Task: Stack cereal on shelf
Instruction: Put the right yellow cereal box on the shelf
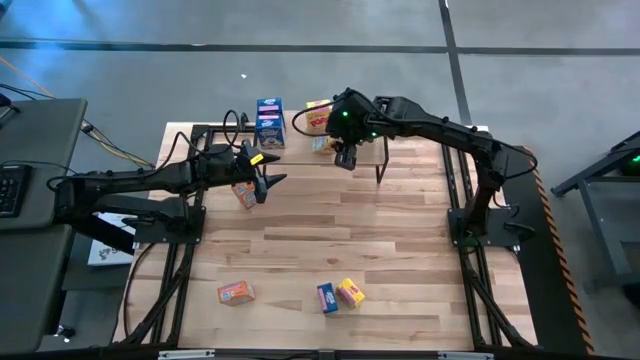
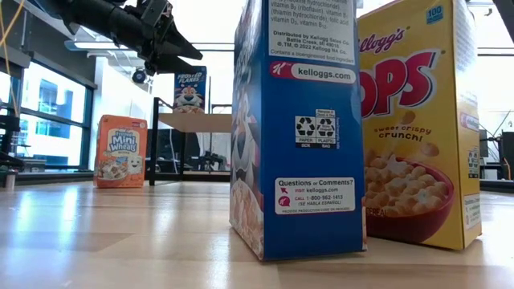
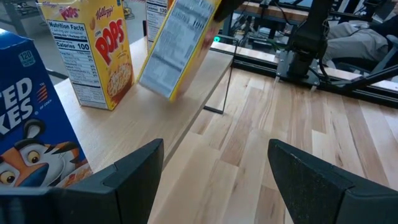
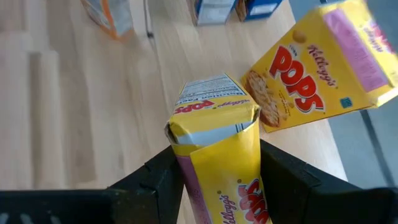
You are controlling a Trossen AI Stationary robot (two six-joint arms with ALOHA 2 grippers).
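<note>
The shelf (image 1: 300,150) stands at the table's far edge. My right gripper (image 1: 346,155) hovers over it, shut on a yellow cereal box (image 4: 214,124). Another yellow box (image 4: 323,68) and blue boxes (image 1: 270,122) rest on the shelf top. My left gripper (image 1: 268,180) is open, level with the shelf's near edge and just right of an orange box (image 1: 243,193); in the left wrist view its fingers (image 3: 130,165) hold nothing. An orange box (image 1: 236,292), a blue box (image 1: 327,297) and a yellow box (image 1: 350,291) stand on the table near its near edge. My right gripper pinches the yellow box between its two fingers (image 4: 158,180), one on each opposite side face (image 4: 186,155). The fingers come from above, pointing down. The box is lifted clear and hangs tilted over the shelf top (image 3: 180,43), its free end (image 4: 211,109) pointing down.
The shelf's thin black legs (image 1: 383,165) stand on the table. Bare tabletop (image 1: 340,230) lies between the shelf and the near boxes. In the low view the near blue box (image 2: 297,128) and yellow box (image 2: 418,120) block much of the scene.
</note>
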